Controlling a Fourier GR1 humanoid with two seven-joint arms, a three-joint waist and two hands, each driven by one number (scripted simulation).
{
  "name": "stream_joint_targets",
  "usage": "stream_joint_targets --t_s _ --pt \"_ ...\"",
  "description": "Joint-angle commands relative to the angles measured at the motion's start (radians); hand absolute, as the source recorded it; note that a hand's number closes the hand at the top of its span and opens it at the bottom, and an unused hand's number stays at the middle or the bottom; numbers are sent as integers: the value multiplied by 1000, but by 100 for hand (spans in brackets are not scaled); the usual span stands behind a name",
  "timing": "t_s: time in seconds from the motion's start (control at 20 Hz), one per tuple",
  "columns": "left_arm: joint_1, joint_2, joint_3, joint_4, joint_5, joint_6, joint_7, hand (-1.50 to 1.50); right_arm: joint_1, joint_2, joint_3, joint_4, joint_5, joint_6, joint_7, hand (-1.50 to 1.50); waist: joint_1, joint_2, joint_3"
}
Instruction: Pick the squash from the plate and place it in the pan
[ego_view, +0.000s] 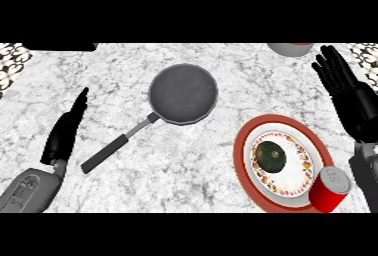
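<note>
head view shows my right hand open, fingers straight, holding nothing, to the right of the plate where the dark green squash sits. my left hand rests open at the left. i should come down over the squash, avoid the red can just beside it, then carry it to the pan on the bench.

The robot's left hand was matte black, long and narrow, ending in slim tapered fingers. Behind it sat a grey forearm with a rounded, boxy shell marked by thin dark panel lines and a small darker inset. The right hand was the same black, its fingers jointed and glossy in places, and it met a dark grey forearm at a narrow wrist.
</note>
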Motion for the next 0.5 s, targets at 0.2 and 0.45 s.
stream_joint_targets --t_s 0.2,0.45 --pt "149 17 3 -220 -26 2 28 0 -73 139 -32 32 -62 -99 103 -150 -20 35 -10" --pt "219 1 21 -167 42 -35 -52 0 144 76 -125 72 92 -363 228 -150 -65 24 -13"
